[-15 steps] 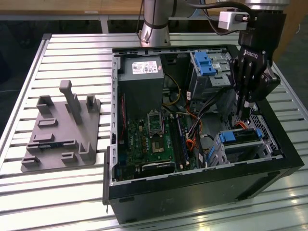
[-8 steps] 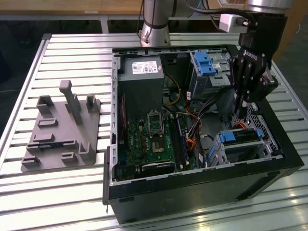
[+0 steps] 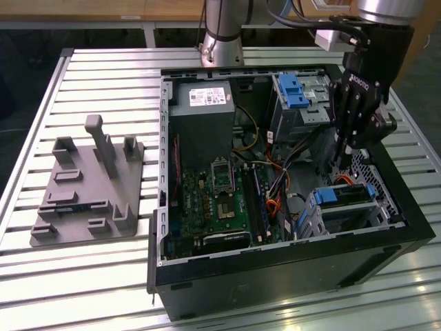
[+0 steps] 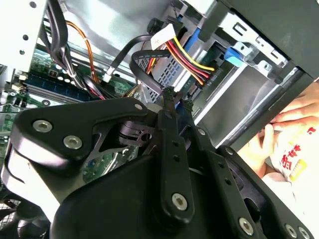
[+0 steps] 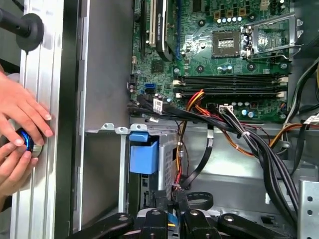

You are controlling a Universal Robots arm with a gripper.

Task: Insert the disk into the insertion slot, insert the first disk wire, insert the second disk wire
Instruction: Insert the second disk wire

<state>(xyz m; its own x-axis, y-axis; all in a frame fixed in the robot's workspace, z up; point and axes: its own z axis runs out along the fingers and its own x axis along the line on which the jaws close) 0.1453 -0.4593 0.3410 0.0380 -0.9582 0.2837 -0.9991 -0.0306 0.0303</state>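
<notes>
Black computer case point(image 3: 275, 276) lies open on the slatted metal table point(image 3: 103, 69). My arm point(image 3: 375, 62) reaches down at the exterior view's right. My gripper point(image 3: 342, 167) is just above the insertion slot point(image 3: 344, 219), at the case's lower right, where the blue-framed disk point(image 3: 342, 196) sits. My fingers point(image 4: 168, 102) are pressed together, pinching a black disk wire point(image 5: 211, 142).

Robotics lab or test workshop. A slatted aluminium workbench point(image 3: 89, 276) carries an opened desktop computer case point(image 3: 275, 276) with its motherboard point(image 3: 220, 200) exposed. A grey fixture plate point(image 3: 83, 200) with upright pegs sits near the bench edge at the exterior view's left. A robot arm base point(image 3: 222, 34) stands at the far edge, and its black gripper point(image 3: 342, 165) hangs inside the case.
</notes>
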